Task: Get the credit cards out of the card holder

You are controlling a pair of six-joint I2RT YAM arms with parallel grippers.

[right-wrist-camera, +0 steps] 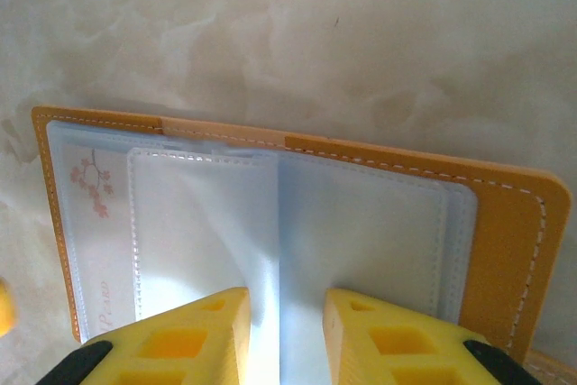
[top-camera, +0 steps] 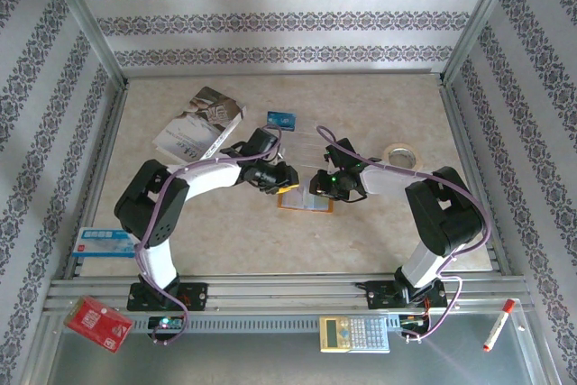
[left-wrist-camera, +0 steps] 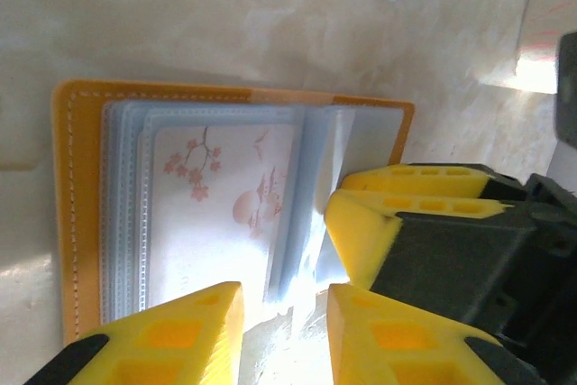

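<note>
Find the card holder (left-wrist-camera: 77,223) lying open on the table, directly under the tips of both tools, its clear sleeves fanned upward. Read the left gripper (left-wrist-camera: 285,317) as spread apart and gripping nothing, poised at the sleeves' near edge. Read the right gripper (right-wrist-camera: 281,317) as spread too, straddling one raised sleeve leaf (right-wrist-camera: 270,250) without visibly pinching it. Expect the pale credit card (left-wrist-camera: 225,214), tucked in the top sleeve just ahead of the left fingertips, to be thin, stiff, light and slick. Judge the sleeves soft and clingy, and the cover light enough to drag along. Pin the cover with one tool and nip the card by whichever edge clears the pocket mouth. Note a blue credit card (top-camera: 281,118) lying free, well beyond the left gripper.
</note>
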